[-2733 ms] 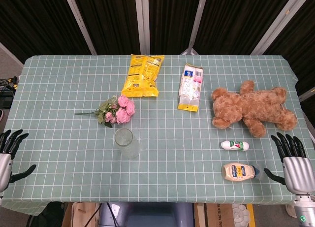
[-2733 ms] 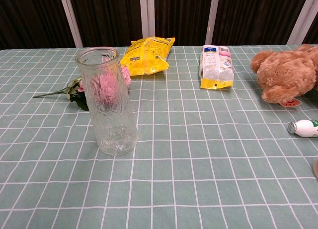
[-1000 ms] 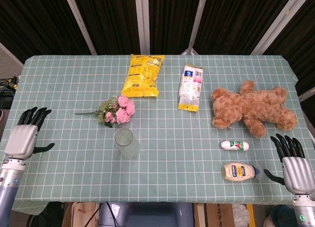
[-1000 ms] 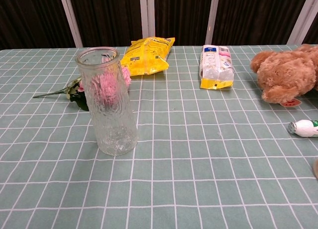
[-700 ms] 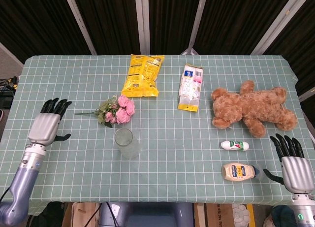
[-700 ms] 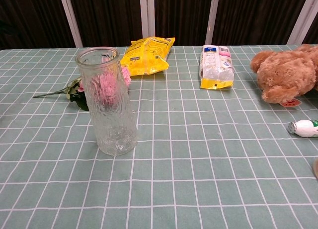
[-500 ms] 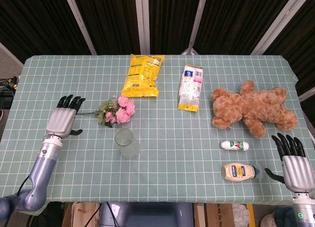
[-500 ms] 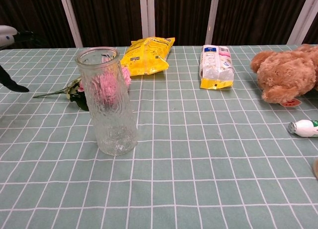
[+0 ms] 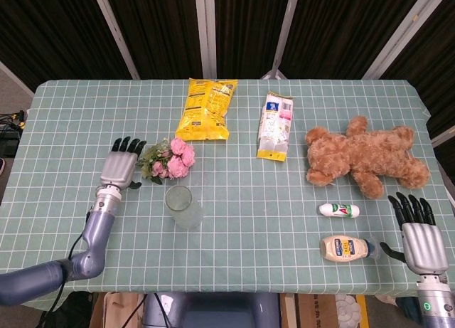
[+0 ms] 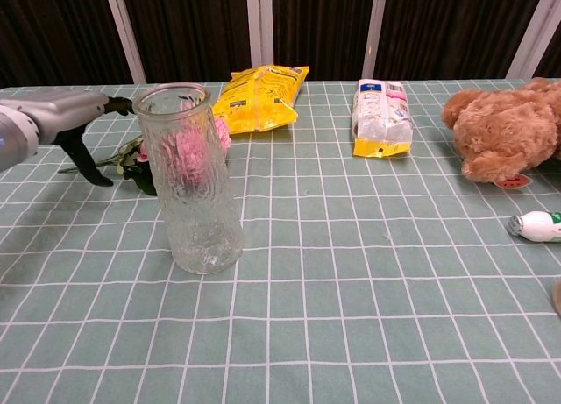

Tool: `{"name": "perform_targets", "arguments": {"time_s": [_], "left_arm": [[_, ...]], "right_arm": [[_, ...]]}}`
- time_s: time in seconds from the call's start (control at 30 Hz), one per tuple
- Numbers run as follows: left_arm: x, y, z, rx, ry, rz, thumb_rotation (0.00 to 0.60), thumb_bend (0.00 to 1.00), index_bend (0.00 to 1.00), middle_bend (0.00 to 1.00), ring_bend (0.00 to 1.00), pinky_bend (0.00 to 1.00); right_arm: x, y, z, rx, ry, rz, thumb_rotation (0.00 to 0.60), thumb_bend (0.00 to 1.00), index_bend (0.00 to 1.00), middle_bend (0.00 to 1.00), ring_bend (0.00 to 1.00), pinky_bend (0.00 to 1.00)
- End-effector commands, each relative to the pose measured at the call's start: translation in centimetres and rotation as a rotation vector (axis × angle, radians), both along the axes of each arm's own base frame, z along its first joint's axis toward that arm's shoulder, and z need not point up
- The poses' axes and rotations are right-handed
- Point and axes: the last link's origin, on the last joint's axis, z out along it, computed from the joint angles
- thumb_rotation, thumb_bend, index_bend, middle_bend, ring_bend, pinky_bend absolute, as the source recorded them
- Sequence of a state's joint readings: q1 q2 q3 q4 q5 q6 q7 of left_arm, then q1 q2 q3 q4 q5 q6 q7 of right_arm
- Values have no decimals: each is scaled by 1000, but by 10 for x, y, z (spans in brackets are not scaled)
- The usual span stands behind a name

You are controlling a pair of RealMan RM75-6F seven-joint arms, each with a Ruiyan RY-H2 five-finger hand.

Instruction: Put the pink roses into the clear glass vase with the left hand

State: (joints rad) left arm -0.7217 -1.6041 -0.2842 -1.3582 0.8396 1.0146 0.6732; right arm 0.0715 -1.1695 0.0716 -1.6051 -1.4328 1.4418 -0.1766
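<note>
We see the left hand (image 9: 119,170) held flat over the stem end of the pink roses (image 9: 170,159), its fingers (image 9: 129,144) extended side by side, released, grasping nothing. From the chest view the same hand (image 10: 54,116) hangs above the surface (image 9: 242,221), thumb pointing down beside the green stem; we cannot tell whether it touches the stem. The pink roses lie on their side in the left half of the surface, blooms toward the middle, just behind the clear glass vase (image 9: 183,206). The vase stands upright, apart from the bouquet, nearer the front edge, and in the chest view the blooms (image 10: 188,146) show through its glass (image 10: 195,194).

The right hand (image 9: 418,237) sits at the front right corner of the surface, fingers spread and released, holding nothing.

Near the back edge lie a yellow snack bag (image 9: 205,109) and, to its right, a white and yellow packet (image 9: 275,126). A brown teddy bear (image 9: 366,156) sprawls toward the right edge. In front of it lie 2 containers on their sides: a small white bottle (image 9: 339,210) and, nearer the front edge, a squat beige squeeze bottle (image 9: 346,248), just beside the right hand's thumb.
</note>
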Motion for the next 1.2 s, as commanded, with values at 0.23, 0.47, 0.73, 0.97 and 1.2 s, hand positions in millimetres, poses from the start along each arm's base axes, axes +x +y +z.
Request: {"name": "perform_targets", "arguments": {"time_s": [0.23,0.47,0.73,0.97,1.2], "left_arm": [[26,7,-32,-8,-55,-65,600,166,110,72,0,16],[37,8,-44,7,-45,-78,600,167,121,89,0,120],[46,12,-49,21,1,-69,600,182,141,134,14,159],[46,16,-58,39,44,-59,600,282,194,226,105,259],[44,20,-65,80,101,-75,600,385,265,333,206,364]], "right_arm": [[1,1,-1,-5,8,3,600,169,123,94,10,0],[0,1,-1,-2,6,-1,600,169,124,94,10,0],[0,1,-1,4,-3,-2,600,170,123,94,10,0],[0,1,-2,4,-10,-5,600,169,123,94,10,0],[0,2,-2,2,-11,-9,600,169,123,94,10,0]]}}
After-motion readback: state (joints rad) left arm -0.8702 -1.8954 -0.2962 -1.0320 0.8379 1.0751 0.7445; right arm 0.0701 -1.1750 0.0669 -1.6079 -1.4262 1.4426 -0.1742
